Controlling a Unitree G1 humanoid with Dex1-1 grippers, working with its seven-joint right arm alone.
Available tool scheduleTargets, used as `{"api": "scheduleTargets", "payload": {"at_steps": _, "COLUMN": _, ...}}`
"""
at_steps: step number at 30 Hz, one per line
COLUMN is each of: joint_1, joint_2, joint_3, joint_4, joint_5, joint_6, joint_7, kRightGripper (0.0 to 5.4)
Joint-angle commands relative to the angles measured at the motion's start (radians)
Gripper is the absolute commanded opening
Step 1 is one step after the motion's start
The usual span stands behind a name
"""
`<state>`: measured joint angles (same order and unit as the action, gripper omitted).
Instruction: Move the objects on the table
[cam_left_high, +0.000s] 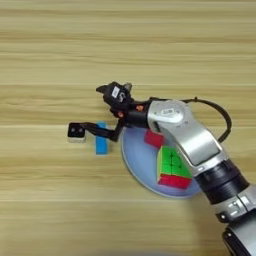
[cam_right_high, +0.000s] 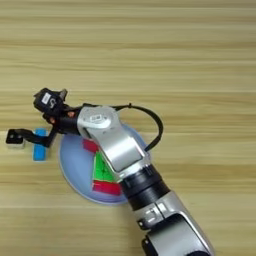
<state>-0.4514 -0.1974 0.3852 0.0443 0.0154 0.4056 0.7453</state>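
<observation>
The silver forearm (cam_right_high: 117, 145) reaches across the pale blue plate (cam_right_high: 72, 165) toward the left edge of the wooden tabletop (cam_right_high: 150, 50). Its gripper (cam_right_high: 27, 116) has its jaws spread wide, one black finger up near the top, the other lying low across the flat blue bar (cam_right_high: 39, 150) with its tip at the small black cube (cam_right_high: 14, 139). On the plate sit the red cube (cam_right_high: 90, 146) and the green-and-red puzzle cube (cam_right_high: 104, 177), partly under the arm.
</observation>
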Motion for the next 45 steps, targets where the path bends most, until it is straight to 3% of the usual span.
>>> {"api": "scheduleTargets", "payload": {"at_steps": 1, "joint_1": -0.132, "joint_2": 0.046, "joint_3": -0.022, "joint_4": 0.055, "joint_5": 0.018, "joint_6": 0.055, "joint_7": -0.009, "kRightGripper": 5.35}}
{"api": "scheduleTargets", "payload": {"at_steps": 12, "joint_1": -0.171, "joint_2": 0.088, "joint_3": 0.032, "joint_4": 0.105, "joint_5": 0.037, "joint_6": 0.151, "joint_7": 0.105, "kRightGripper": 5.35}}
{"api": "scheduleTargets", "payload": {"at_steps": 17, "joint_1": -0.171, "joint_2": 0.093, "joint_3": 0.053, "joint_4": 0.118, "joint_5": 0.014, "joint_6": 0.129, "joint_7": 0.111, "kRightGripper": 5.35}}
{"api": "scheduleTargets", "payload": {"at_steps": 24, "joint_1": -0.184, "joint_2": 0.117, "joint_3": 0.073, "joint_4": 0.206, "joint_5": -0.027, "joint_6": 0.06, "joint_7": 0.087, "kRightGripper": 5.35}}
{"api": "scheduleTargets", "payload": {"at_steps": 32, "joint_1": -0.183, "joint_2": 0.136, "joint_3": 0.102, "joint_4": 0.305, "joint_5": -0.094, "joint_6": -0.074, "joint_7": 0.052, "kRightGripper": 5.35}}
{"api": "scheduleTargets", "payload": {"at_steps": 36, "joint_1": -0.188, "joint_2": 0.149, "joint_3": 0.096, "joint_4": 0.356, "joint_5": -0.11, "joint_6": -0.136, "joint_7": 0.041, "kRightGripper": 4.95}}
{"api": "scheduleTargets", "payload": {"at_steps": 45, "joint_1": -0.183, "joint_2": 0.164, "joint_3": 0.081, "joint_4": 0.398, "joint_5": -0.115, "joint_6": -0.183, "joint_7": 0.038, "kRightGripper": 3.95}}
